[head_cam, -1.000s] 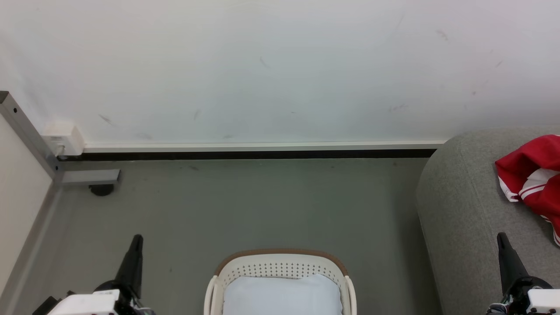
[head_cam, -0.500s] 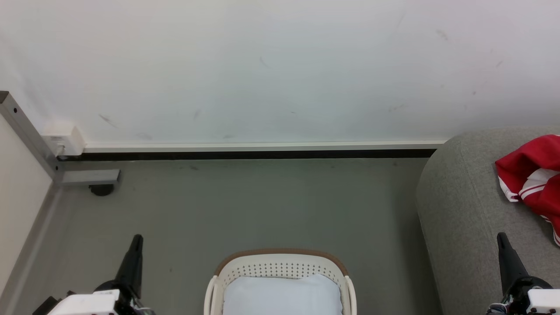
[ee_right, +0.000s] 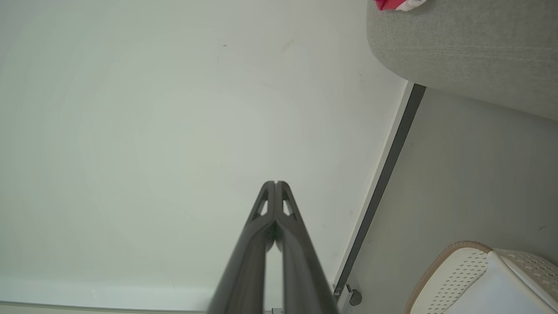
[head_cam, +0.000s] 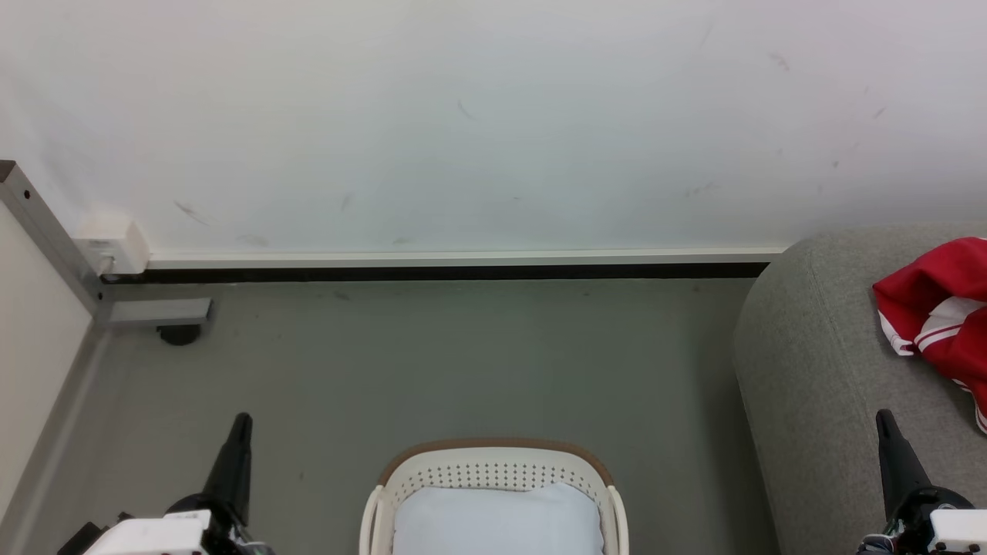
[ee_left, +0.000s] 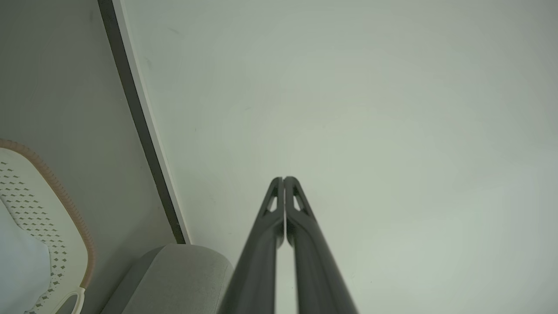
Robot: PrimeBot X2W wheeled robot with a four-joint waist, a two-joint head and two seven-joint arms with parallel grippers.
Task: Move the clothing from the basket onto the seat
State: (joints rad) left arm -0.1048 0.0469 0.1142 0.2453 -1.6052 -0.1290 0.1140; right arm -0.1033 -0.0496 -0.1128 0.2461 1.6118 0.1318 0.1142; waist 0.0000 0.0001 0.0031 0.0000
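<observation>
The red clothing [head_cam: 944, 316] with white lining and stripes lies crumpled on the grey seat [head_cam: 817, 362] at the right edge of the head view; a red scrap of the clothing [ee_right: 394, 4] tops the right wrist view. The cream basket [head_cam: 493, 470] with its tan rim stands on the floor at bottom centre, holding a pale bluish-white cloth [head_cam: 497, 520]. My left gripper [head_cam: 240, 422] is shut and empty at lower left, its tips [ee_left: 284, 179] together. My right gripper [head_cam: 884, 418] is shut and empty beside the seat's front, tips [ee_right: 276, 183] touching.
A white wall [head_cam: 463, 116] with a dark baseboard [head_cam: 447, 271] runs across the back. A grey metal frame with a caster [head_cam: 179, 333] stands at the left by a pale panel. Grey floor [head_cam: 432, 362] lies between basket and wall.
</observation>
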